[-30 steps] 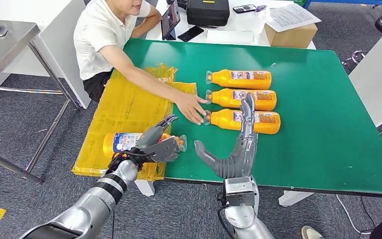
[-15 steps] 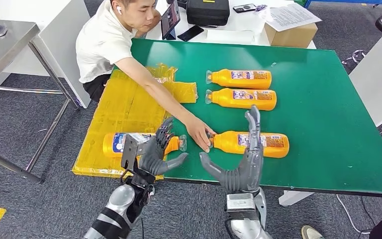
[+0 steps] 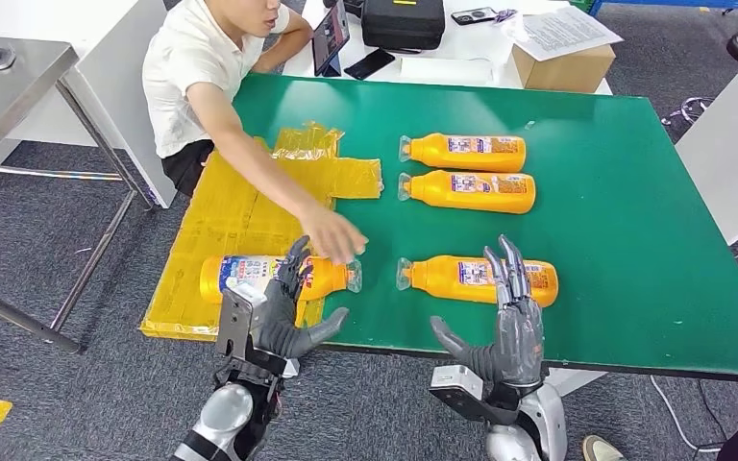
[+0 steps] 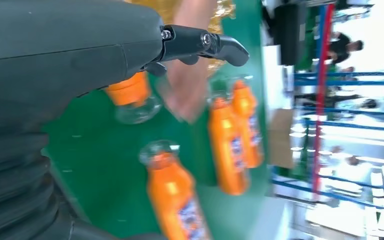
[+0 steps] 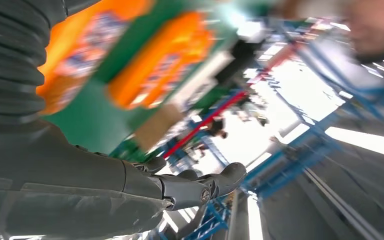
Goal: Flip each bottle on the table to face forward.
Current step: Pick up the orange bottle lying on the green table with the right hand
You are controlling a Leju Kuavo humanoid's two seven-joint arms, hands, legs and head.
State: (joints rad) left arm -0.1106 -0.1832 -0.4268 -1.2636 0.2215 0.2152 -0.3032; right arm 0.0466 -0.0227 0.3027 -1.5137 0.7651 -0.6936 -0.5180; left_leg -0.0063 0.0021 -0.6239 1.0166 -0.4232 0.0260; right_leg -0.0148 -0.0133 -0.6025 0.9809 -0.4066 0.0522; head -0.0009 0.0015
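Yellow sheet: lies over the left end of the green table and hangs past its edge.

Bottle 1: lies on its side on the yellow sheet, cap toward the right, at the near left. A person's hand hovers over its cap end; whether it touches cannot be told.

Left hand: raised at the near table edge, just in front of bottle 1. Fingers are spread and nothing is held.

Bottle 2: lies on its side on the bare green surface near the front edge, cap toward the left, label facing up.

Right hand: raised at the near edge in front of bottle 2. Fingers point upward and stand apart, thumb out to the left; it is empty. Its fingertips overlap bottle 2 in the head view; it is well above the bottle, not touching it.

Bottle 3 and bottle 4: lie side by side farther back, parallel, caps toward the left, labels facing up. Both are well apart from either hand.
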